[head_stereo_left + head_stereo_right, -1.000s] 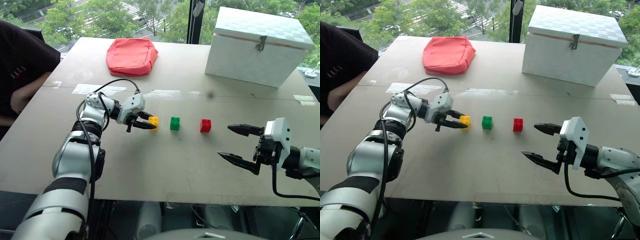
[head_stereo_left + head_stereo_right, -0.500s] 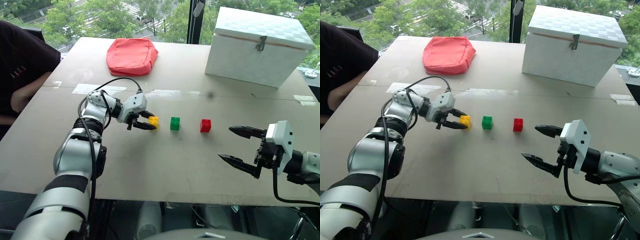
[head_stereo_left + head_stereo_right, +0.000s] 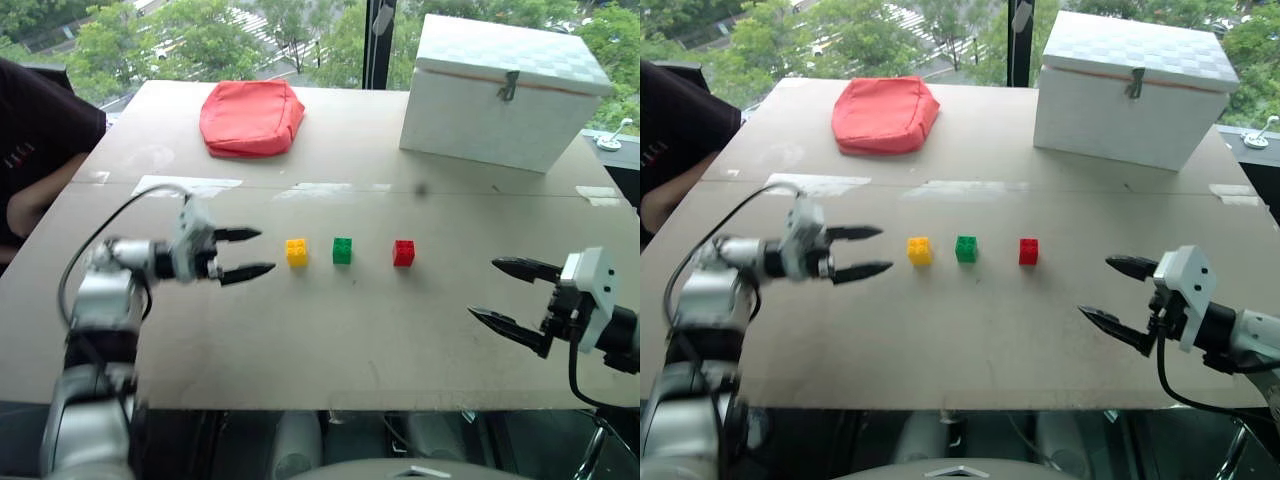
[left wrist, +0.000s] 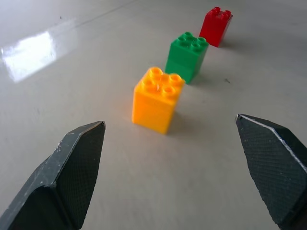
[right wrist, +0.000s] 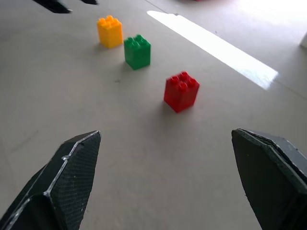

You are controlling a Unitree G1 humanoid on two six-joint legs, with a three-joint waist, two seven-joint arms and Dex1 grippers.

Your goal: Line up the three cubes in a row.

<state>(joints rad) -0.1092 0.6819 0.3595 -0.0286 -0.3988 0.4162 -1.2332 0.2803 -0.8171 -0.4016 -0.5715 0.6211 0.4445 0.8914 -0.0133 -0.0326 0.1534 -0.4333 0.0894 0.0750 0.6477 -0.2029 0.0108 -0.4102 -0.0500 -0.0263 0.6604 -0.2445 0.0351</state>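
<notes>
Cubes are sitting yellow [image 3: 296,252], green [image 3: 342,250], red [image 3: 404,252] in a row across the tabletop; left end effector [image 3: 246,252], jaws apart, is nearest the yellow one, right end effector [image 3: 511,295] gaping too.

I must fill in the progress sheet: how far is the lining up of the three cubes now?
Looks done: the yellow studded plastic cube, green studded cube and red studded cube stand in one row, apart. In hand: nothing; left gripper and right gripper are open and empty. Left: apparently nothing.

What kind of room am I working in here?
Probably an upper-floor lab or office: a plain work table against a large window overlooking treetops, with a seated person beside it.
</notes>
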